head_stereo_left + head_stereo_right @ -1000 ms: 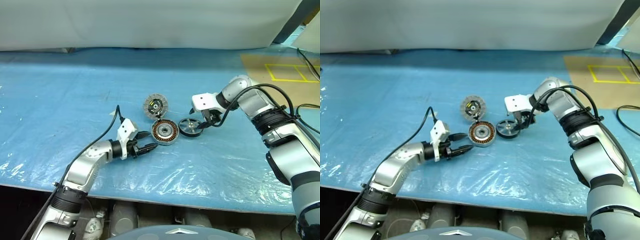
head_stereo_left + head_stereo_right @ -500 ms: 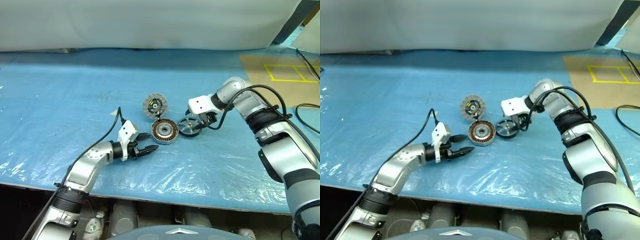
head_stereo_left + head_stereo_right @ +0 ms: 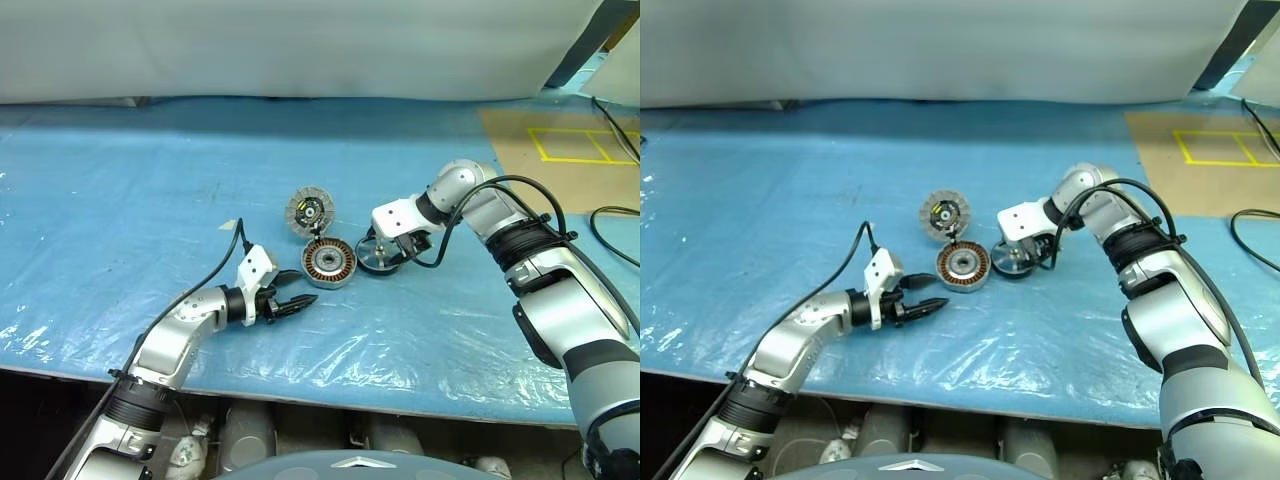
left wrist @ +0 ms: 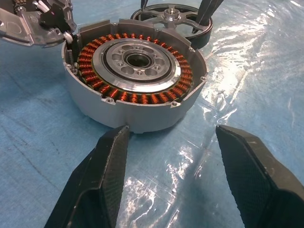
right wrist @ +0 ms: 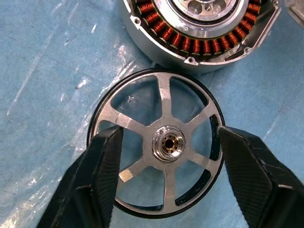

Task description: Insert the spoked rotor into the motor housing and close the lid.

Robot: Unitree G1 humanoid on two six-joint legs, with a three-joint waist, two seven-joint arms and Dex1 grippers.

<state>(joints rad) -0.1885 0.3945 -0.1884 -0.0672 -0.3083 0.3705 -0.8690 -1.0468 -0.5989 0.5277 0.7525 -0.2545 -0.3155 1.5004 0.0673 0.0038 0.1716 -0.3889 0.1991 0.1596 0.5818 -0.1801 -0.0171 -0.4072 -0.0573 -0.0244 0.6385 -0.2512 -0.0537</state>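
The desk (image 3: 120,200) is covered by a blue sheet under crinkled clear plastic film, and the three motor parts lie close together near its middle. The motor housing (image 3: 329,262) sits flat with its copper windings facing up. The lid (image 3: 310,211) stands tilted behind it, ribbed face showing, joined to the housing's rim on the far side. The spoked rotor (image 3: 381,253) lies flat just beside the housing on the robot's right; in the right wrist view the two rims are almost touching (whether they actually meet cannot be told).

The right hand (image 5: 166,142) points steeply down over the rotor, its two black fingers (image 5: 102,175) spread on opposite sides of the dark ring. Whether they already press on the rim cannot be told; the rotor lies on the sheet.

The left hand (image 3: 290,304) lies low at the near-left of the housing, released and holding nothing. In its wrist view one fingertip comes right up to the housing's wall, while the other stands apart over bare film.

A black cable (image 3: 215,262) loops up from the left wrist. At the far right lie a brown board with yellow tape lines (image 3: 575,145) and a dark cable (image 3: 620,215) on it.
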